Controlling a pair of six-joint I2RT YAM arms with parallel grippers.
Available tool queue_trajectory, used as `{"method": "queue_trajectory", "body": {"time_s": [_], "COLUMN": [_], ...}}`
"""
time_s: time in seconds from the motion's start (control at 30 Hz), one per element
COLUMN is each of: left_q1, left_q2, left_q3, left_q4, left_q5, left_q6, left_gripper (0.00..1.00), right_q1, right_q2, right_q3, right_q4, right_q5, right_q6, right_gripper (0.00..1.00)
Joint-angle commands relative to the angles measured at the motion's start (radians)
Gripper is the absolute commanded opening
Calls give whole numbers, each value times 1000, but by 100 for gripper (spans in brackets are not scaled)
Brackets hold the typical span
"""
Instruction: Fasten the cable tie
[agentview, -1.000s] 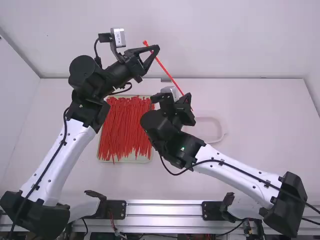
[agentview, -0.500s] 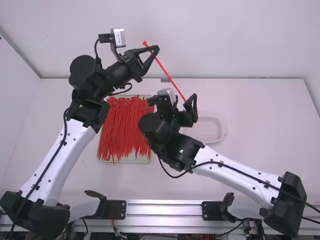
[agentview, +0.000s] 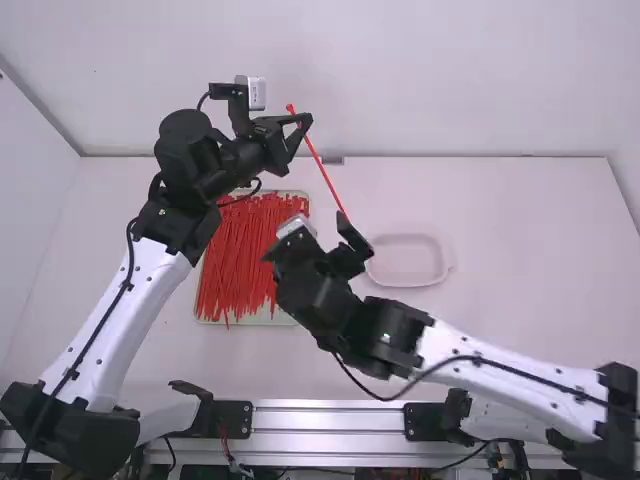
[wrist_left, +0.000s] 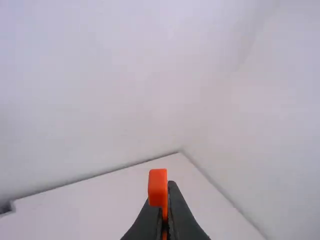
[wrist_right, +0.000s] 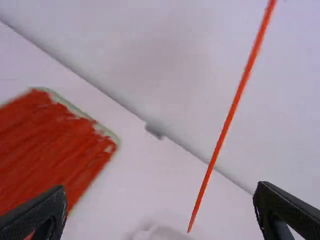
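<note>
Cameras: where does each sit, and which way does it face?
High view: above and behind the arms, looking down at the table; both arms show.
Left wrist view: on the left arm, facing the wall; left gripper pinching the tie.
Right wrist view: on the right arm, facing tray and wall; right gripper open.
Shared: every view shows the tie.

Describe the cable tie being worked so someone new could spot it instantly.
Find the flat pile of red plastic cable ties on the white table. Above its far end, the left arm's black gripper is shut on one long red cable tie. It alone is in the air, a single strip slanting down, apart from the pile.
</note>
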Motion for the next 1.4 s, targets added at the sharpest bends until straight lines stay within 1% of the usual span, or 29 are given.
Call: {"method": "queue_trajectory", "body": {"time_s": [0.0, 0.03, 0.13, 0.2, 0.23, 0.27, 0.3, 0.33, 0.37, 0.4, 0.47, 0.57, 0.63, 0.67, 0.73, 0.77, 0.8, 0.9, 0.97, 1.0, 1.07, 1.17, 1.27, 1.37], "left_q1": [5, 5, 5, 5, 5, 5, 5, 5, 5, 5, 5, 5, 5, 5, 5, 5, 5, 9, 18, 21, 24, 17, 18, 16], "left_q2": [0, 0, 0, 0, 0, 0, 0, 0, 0, 0, -3, -14, -28, -29, -39, -46, -48, -60, -65, -69, -71, -70, -70, -70], "left_q3": [20, 20, 20, 20, 20, 20, 20, 20, 20, 20, 20, 20, 20, 20, 20, 20, 20, 20, 20, 20, 20, 20, 20, 20], "left_q4": [-17, -35, -64, -73, -73, -75, -78, -78, -78, -78, -81, -103, -119, -119, -119, -119, -119, -117, -118, -117, -111, -83, -42, -8], "left_q5": [-3, -3, 25, 160, 190, 246, 316, 352, 431, 455, 505, 556, 635, 640, 679, 677, 675, 676, 676, 679, 678, 710, 770, 812], "left_q6": [90, 97, 126, 215, 229, 255, 280, 289, 323, 332, 338, 340, 399, 404, 435, 435, 435, 435, 435, 435, 430, 430, 428, 424], "left_gripper": [2, 2, 2, 2, 2, 2, 2, 2, 2, 2, 2, 2, 2, 2, 2, 1, 2, 2, 2, 2, 2, 2, 2, 2], "right_q1": [29, 33, 17, -33, -47, -73, -124, -147, -206, -225, -298, -393, -500, -513, -579, -625, -642, -748, -789, -826, -855, -905, -918, -916], "right_q2": [-124, -173, -253, -317, -327, -343, -365, -373, -382, -382, -382, -371, -349, -344, -322, -307, -303, -266, -248, -230, -212, -153, -102, -61], "right_q3": [4, 3, 3, 3, 3, 3, 3, 3, 3, 3, 3, 3, 3, 3, 3, 3, 3, 3, 3, 3, 3, 3, 3, 3], "right_q4": [-22, -42, -72, -101, -107, -117, -129, -132, -132, -131, -125, -119, -105, -103, -90, -84, -80, -56, -43, -28, -11, 64, 137, 208], "right_q5": [-109, -142, -201, -330, -364, -425, -532, -577, -683, -719, -865, -1030, -1191, -1212, -1336, -1441, -1479, -1701, -1786, -1872, -1948, -2132, -2226, -2281], "right_q6": [14, 5, -3, -21, -26, -32, -47, -49, -49, -52, -96, -121, -121, -121, -137, -160, -166, -179, -180, -181, -180, -180, -149, -92], "right_gripper": [99, 99, 99, 99, 99, 99, 99, 99, 99, 99, 99, 99, 99, 99, 98, 99, 99, 99, 99, 99, 99, 99, 99, 99]}}
